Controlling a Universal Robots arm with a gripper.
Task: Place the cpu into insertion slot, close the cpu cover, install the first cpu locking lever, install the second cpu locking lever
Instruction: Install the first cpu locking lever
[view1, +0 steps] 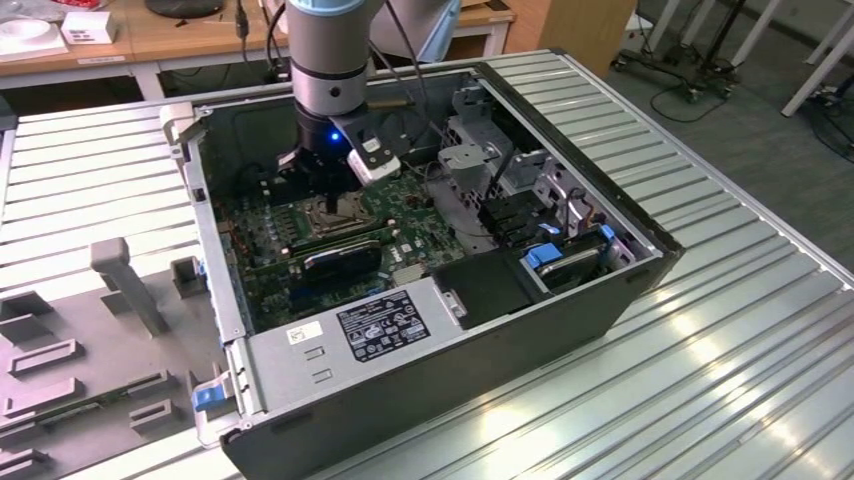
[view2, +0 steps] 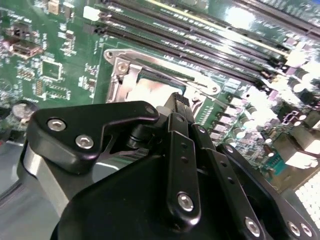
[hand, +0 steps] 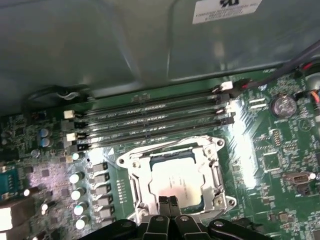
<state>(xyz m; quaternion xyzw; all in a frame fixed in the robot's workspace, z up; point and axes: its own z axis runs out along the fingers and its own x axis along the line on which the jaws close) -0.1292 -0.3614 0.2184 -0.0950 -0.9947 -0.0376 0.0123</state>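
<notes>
The cpu (hand: 177, 182), a pale silvery square, lies in the insertion slot (hand: 170, 151) on the green board. The cpu cover (hand: 216, 170), a silver frame with a square cut-out, appears to lie flat around it. My gripper (hand: 169, 202) is shut with nothing between its black fingertips, which hang just over the near edge of the cpu. The second wrist view looks past the gripper's black linkage (view2: 177, 150) to the cpu (view2: 150, 92) and the cover (view2: 119, 75). In the exterior view the gripper (view1: 334, 200) reaches down into the open computer case over the slot (view1: 344, 212).
Long dark memory slots (hand: 150, 120) run beside the socket, with the grey case wall (hand: 100, 50) beyond. Capacitors (hand: 77, 192) and a coin battery (hand: 284, 105) flank it. A drive cage (view1: 514, 190) and power supply (view1: 360, 330) crowd the case. A grey foam tray (view1: 80, 350) lies at the exterior view's left.
</notes>
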